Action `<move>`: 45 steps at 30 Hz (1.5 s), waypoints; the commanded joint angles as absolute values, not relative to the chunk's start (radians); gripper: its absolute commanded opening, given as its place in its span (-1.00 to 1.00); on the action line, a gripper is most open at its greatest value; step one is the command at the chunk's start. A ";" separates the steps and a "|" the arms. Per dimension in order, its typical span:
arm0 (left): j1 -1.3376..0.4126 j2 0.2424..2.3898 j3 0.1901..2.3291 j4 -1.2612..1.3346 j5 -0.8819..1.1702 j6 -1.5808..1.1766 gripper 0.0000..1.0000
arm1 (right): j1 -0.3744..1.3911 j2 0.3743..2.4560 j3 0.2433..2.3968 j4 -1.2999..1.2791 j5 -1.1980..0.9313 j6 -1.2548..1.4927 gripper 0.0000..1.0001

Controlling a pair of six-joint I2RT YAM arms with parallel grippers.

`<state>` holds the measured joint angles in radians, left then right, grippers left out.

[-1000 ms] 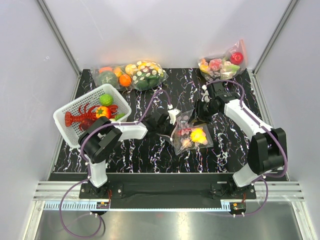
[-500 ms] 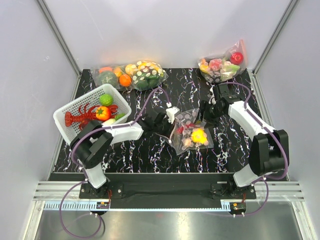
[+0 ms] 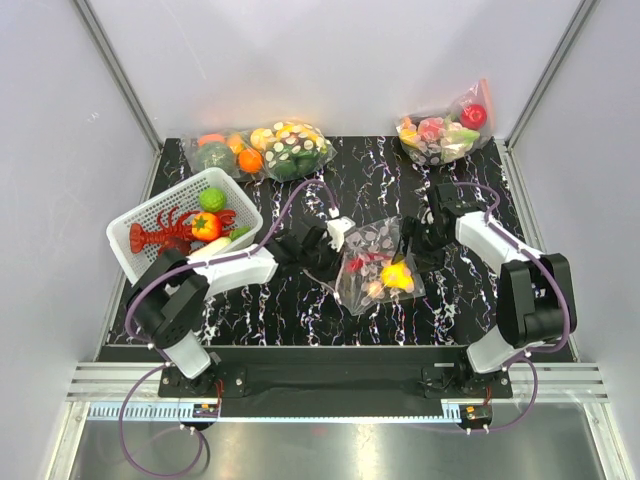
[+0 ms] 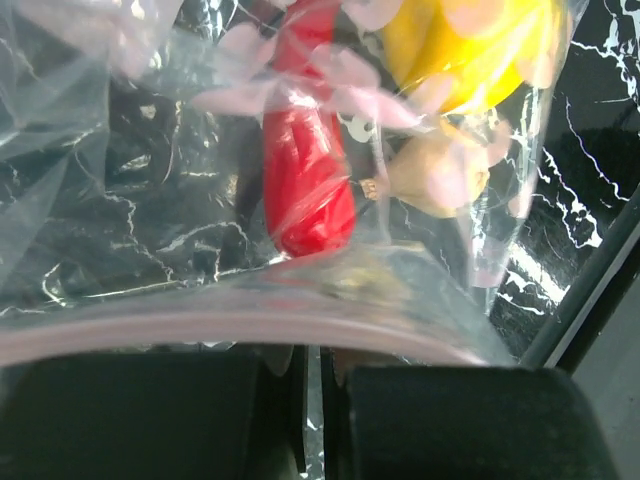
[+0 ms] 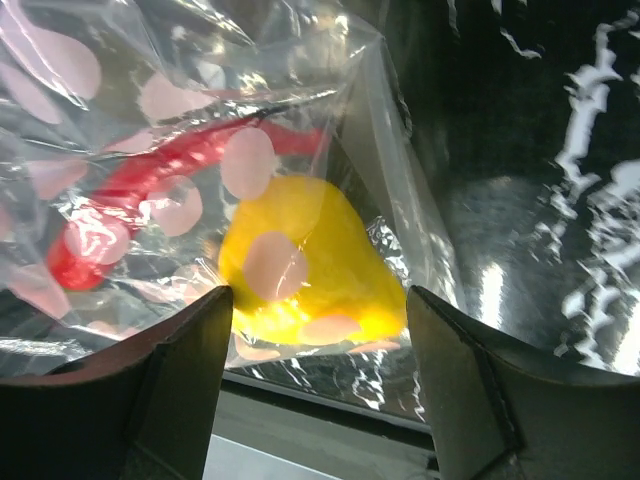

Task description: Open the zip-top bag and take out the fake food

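Observation:
The zip-top bag (image 3: 372, 262), clear with white dots, lies mid-table. It holds a yellow fruit (image 3: 397, 272), a red piece (image 3: 366, 262) and a tan piece (image 3: 374, 288). I see no green fruit in it. My left gripper (image 3: 342, 248) is shut on the bag's pinkish zip strip (image 4: 200, 335). The red piece (image 4: 305, 185), yellow fruit (image 4: 465, 40) and tan piece (image 4: 440, 170) show through the plastic beyond it. My right gripper (image 3: 411, 244) is open at the bag's right edge. Its fingers (image 5: 150, 385) flank the yellow fruit (image 5: 310, 260) through the plastic without closing on it.
A white basket (image 3: 140, 215) at the left holds a red lobster (image 3: 160, 238), a tomato and green pieces. A bulging dotted bag of oranges and greens (image 3: 285, 148) lies at the back. A dotted bag with a red apple (image 3: 445, 130) lies at the back right.
My right gripper has come forward from the back to the bag's right edge. My left gripper has lifted the bag's zip edge slightly and the bag has stayed mid-table.

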<state>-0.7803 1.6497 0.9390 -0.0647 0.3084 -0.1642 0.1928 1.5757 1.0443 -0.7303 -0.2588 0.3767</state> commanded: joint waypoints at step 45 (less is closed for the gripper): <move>-0.535 0.893 0.934 -0.785 -0.026 -0.241 -1.00 | 0.149 1.641 1.049 -0.646 -0.245 0.417 -1.00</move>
<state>-0.5659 0.9257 0.8661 -0.7151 0.0666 -0.2157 0.1570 1.6569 1.0260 -0.6342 -0.2478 0.4168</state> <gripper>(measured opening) 0.030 0.011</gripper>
